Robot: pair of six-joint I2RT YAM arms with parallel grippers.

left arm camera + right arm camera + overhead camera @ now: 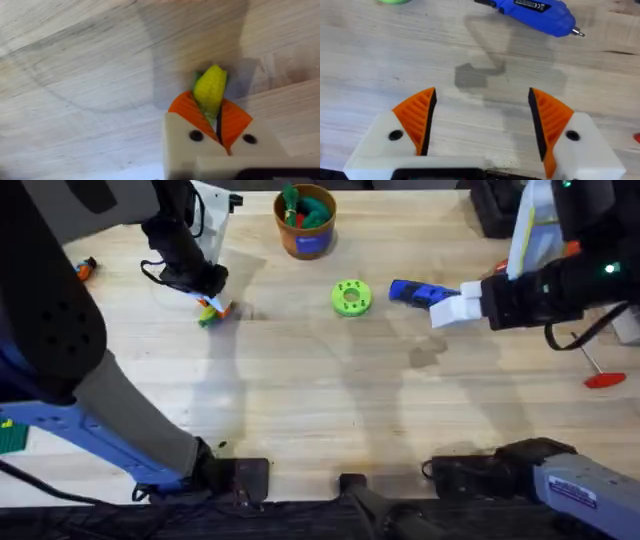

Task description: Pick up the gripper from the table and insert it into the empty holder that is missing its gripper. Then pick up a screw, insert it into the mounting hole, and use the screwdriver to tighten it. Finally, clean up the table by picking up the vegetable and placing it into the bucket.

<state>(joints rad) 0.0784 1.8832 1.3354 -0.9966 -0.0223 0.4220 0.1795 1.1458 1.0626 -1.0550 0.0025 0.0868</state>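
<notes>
Left tool [214,117] clamped, right tool [482,125] agape

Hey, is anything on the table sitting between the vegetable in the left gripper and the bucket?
Nothing visible does. The left gripper is shut on the vegetable, and the table between it and the bucket shows bare wood. The green disc lies off that line.

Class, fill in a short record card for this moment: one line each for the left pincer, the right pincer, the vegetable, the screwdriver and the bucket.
left pincer: shut on the vegetable, above the table
right pincer: open, holding nothing
vegetable: yellow-green, clamped between the orange pads
screwdriver: blue, lying on the table beyond the right pincer
bucket: upright at the table's far side, green items inside
</notes>
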